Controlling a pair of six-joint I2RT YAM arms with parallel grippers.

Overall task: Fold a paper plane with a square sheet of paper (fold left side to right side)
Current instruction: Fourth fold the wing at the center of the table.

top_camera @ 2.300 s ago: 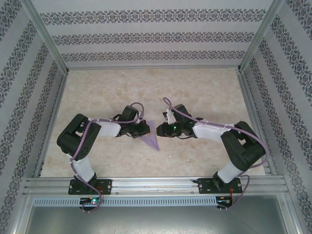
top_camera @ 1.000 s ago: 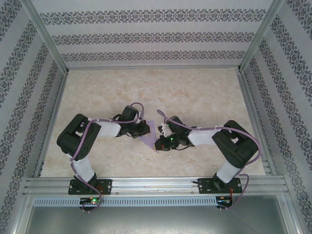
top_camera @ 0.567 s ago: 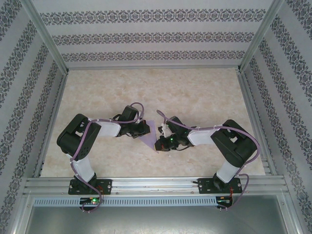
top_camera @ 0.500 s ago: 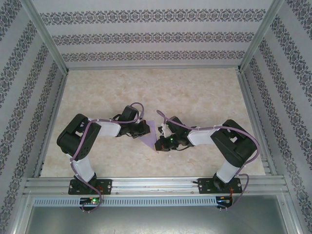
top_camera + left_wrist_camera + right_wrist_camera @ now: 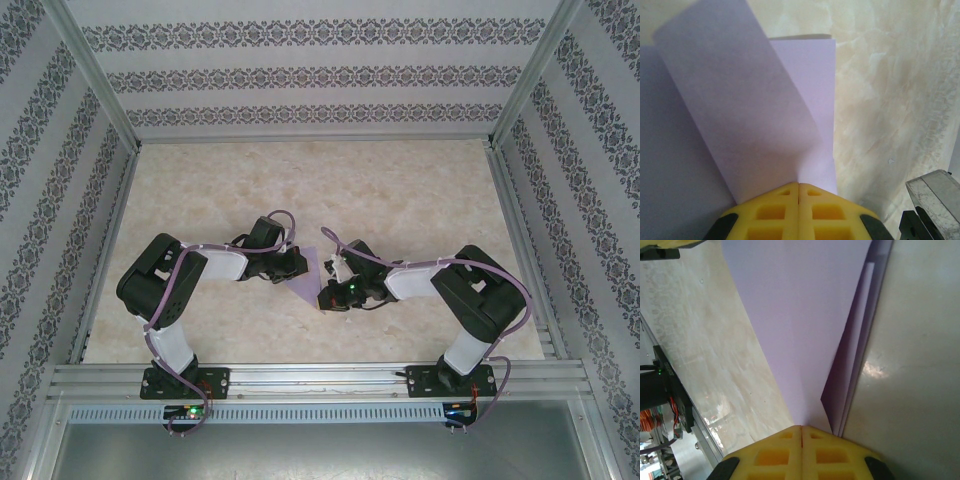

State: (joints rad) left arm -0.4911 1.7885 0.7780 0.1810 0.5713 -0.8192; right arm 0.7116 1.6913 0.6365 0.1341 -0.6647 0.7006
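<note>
Patterned walls (image 5: 300, 80) are enclosing a marbled table (image 5: 420, 190); from above, the plane (image 5: 304, 284) is lying near the table's middle, already a lilac wedge narrowing toward the arm bases; the left claw (image 5: 297, 264) is meeting its wide end and the right claw (image 5: 326, 297) its narrow end.

At the left wrist, the left claw (image 5: 799, 186) is sitting clenched at the paper's edge; one flap of the plane (image 5: 740, 100) is curling up off the layer beneath rather than lying creased.

At the right wrist, the right claw (image 5: 801, 429) is likewise clenched where the plane (image 5: 795, 315) is tapering to its tip; stacked layers are showing along one side, gaping slightly; whether either claw is nipping paper or merely pressing on it I cannot tell.

By my reading, the early folds are done and the dart shape is emerging; flattening the loose flap and sharpening the last creases are remaining.
</note>
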